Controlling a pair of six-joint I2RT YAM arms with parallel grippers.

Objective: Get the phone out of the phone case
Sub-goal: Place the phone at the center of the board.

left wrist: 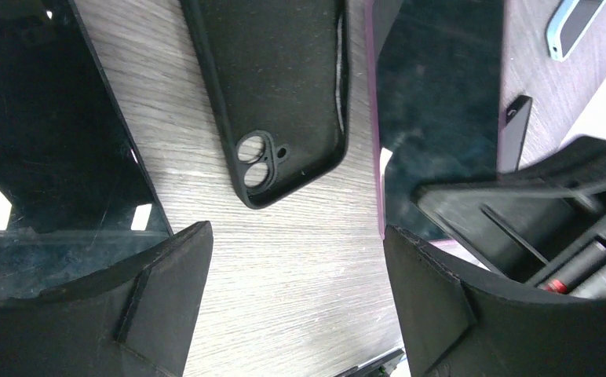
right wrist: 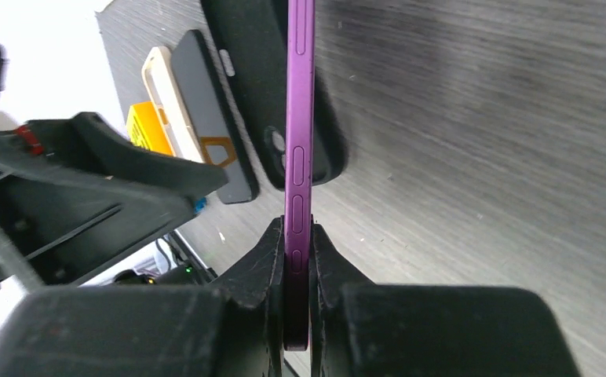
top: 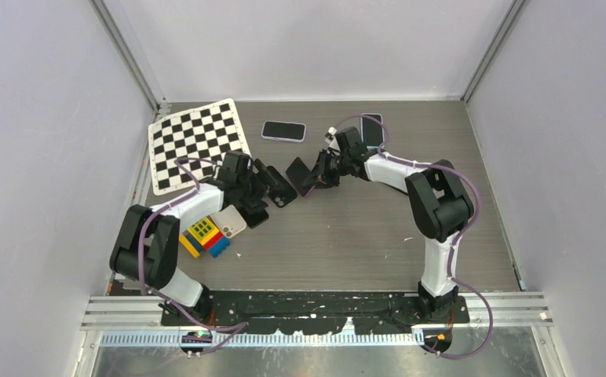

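Two claws: right claw [right wrist: 298,239] pinches the stiff, probably slick phone [right wrist: 299,118] across its flat faces; left claw [left wrist: 296,239] gapes by the empty case [left wrist: 284,86].

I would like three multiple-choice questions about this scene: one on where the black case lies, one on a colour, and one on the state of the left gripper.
1. Where is the black case? A in a drawer; B flat on the table; C on a chair.
2. What colour is the edge of the phone in the right gripper? A purple; B green; C white.
3. How is the left gripper? A shut on the black case; B shut on the phone; C open.
Answers: 1 B, it lies on the wood below the left gripper. 2 A, the pinched edge is purple. 3 C, its fingers stand apart, holding nothing.
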